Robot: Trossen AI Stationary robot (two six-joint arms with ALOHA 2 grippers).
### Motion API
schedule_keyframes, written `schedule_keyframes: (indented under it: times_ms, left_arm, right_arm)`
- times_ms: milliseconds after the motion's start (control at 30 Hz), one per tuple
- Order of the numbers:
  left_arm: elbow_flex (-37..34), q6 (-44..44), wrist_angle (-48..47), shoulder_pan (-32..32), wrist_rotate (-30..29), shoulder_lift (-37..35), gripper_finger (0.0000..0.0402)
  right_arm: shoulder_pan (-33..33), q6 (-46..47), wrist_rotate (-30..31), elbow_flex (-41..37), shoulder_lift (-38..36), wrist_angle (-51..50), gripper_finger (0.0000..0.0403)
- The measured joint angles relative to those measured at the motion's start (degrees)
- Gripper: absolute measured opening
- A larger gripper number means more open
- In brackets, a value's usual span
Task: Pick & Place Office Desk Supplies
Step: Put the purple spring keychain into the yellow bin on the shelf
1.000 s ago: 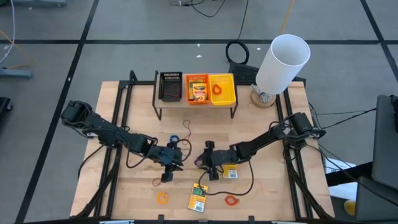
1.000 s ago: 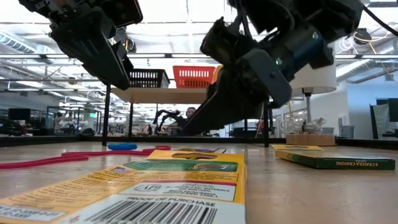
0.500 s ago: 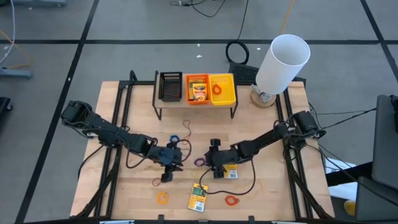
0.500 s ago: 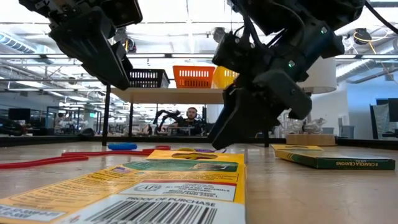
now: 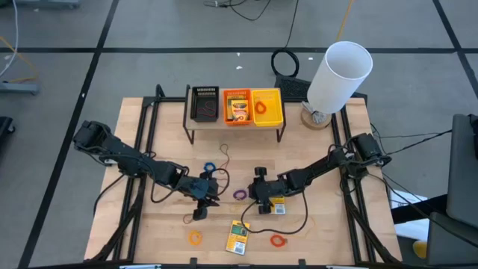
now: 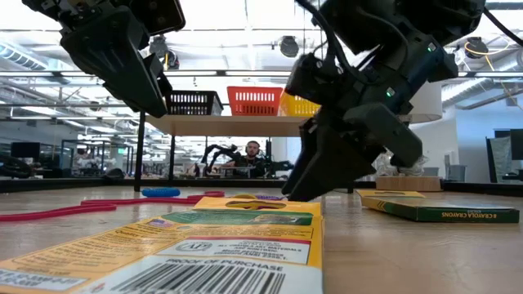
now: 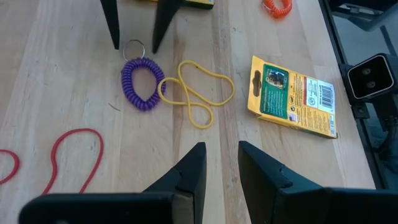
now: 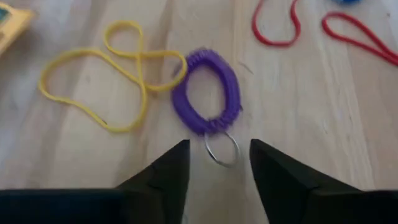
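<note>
My right gripper (image 5: 258,199) (image 8: 219,167) is open and low at the table's middle. Its fingers stand on either side of the metal ring (image 8: 222,149) of a purple coil loop (image 5: 240,194) (image 7: 140,84), touching nothing that I can see. My left gripper (image 5: 202,200) (image 7: 221,177) hangs open with a narrow gap, left of the coil. A yellow rubber band (image 7: 196,93) lies flat against the coil. One yellow pack with a green label (image 5: 238,237) (image 7: 293,96) lies near the near edge. Another pack (image 5: 277,206) lies under the right arm.
Red bands (image 8: 273,25) and a blue coil (image 5: 210,166) lie beyond the purple one, and orange coils (image 5: 195,237) (image 5: 278,240) sit near the near edge. A raised shelf at the far side carries black (image 5: 205,104), orange (image 5: 237,107) and yellow (image 5: 267,107) bins. A big white cylinder (image 5: 340,75) stands far right.
My right gripper has moved a little toward the table's right, to the purple coil's metal ring, and has come down close to the tabletop. The coil and the bands lie where they were. The left arm has kept still.
</note>
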Motion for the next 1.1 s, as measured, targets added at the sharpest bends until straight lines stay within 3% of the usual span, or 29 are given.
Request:
schedule_keyframes:
  times_ms: [400,633,833,1100]
  left_arm:
    - [-0.01,-0.15,-0.02,0.0,0.0,0.0,0.0081]
    - [0.0,-0.15,-0.02,0.0,0.0,0.0,0.0081]
    - [0.0,-0.15,0.03,0.0,-0.15,0.0,0.0081]
    - [0.0,-0.47,0.28,0.0,-0.16,0.0,0.0081]
  right_arm:
    - [-0.07,-1.22,0.21,-1.28,0.04,5.6,0.0007]
    - [-0.03,-1.4,5.11,-1.28,-1.73,6.33,0.0001]
    - [1.27,-3.69,10.75,-1.28,-8.15,6.32,0.0001]
    - [3.92,-11.67,24.4,-1.28,-20.58,6.91,0.0001]
